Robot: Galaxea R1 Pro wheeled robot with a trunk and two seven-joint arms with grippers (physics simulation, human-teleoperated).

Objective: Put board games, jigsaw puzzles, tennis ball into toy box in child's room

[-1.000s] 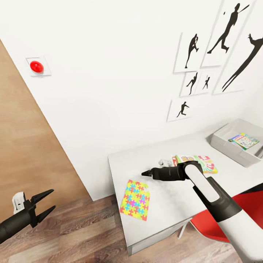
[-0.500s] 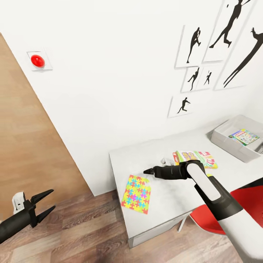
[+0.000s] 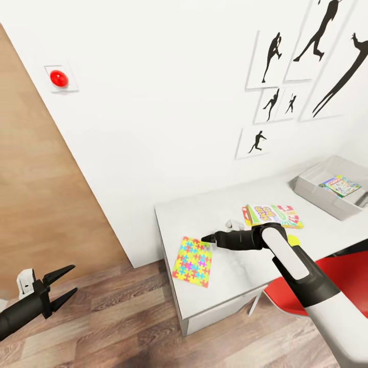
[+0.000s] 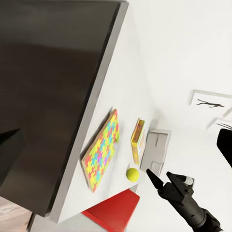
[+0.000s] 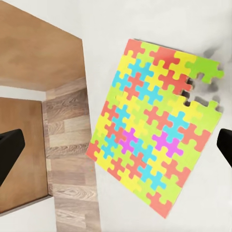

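My right hand (image 3: 206, 238) hovers, fingers spread and empty, just above the jigsaw puzzle (image 3: 193, 260) lying flat near the worktop's (image 3: 199, 217) end. Skip-Bo game (image 3: 272, 215) and tennis ball (image 3: 293, 239) lie behind; toy box (image 3: 319, 194) farther. My left hand (image 3: 65, 283) hangs spread, empty, over the floor.

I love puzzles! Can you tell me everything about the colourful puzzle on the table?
The jigsaw puzzle is a thin flat rectangle covered in interlocking yellow, pink, blue, green and orange-red pieces. One corner has a notch with a green piece jutting out beside it. It lies flat on the white table, close to the end nearest the wooden floor, turned a bit askew to the edge. The right gripper hovers right at its far corner, jaws spread wide in the wrist view; contact is unclear.
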